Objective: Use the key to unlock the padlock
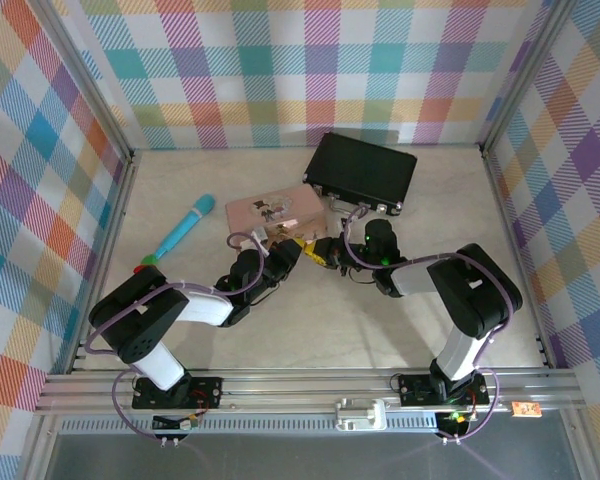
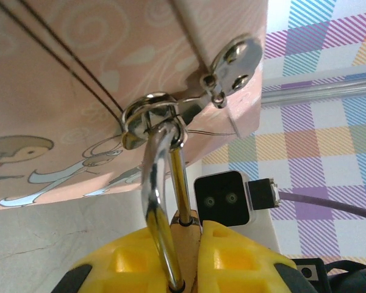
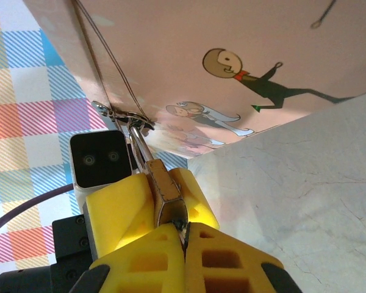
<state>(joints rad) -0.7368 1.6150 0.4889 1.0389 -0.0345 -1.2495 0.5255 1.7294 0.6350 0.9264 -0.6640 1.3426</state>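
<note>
Both jaws pinch shut: left gripper (image 2: 184, 250) on the padlock (image 3: 163, 192), right gripper (image 3: 183, 232) seemingly on the key (image 3: 181, 223), nose-to-nose in line with its body

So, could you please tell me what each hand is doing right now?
Left hand: closed on small brass padlock.
Right hand: closed on thin grey metal key.

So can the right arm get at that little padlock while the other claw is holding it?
Probably yes. The left claw grips only the padlock's sides, leaving its bottom end bare. The right claw, seemingly pinching the key, sits right against that end with nothing between.
</note>
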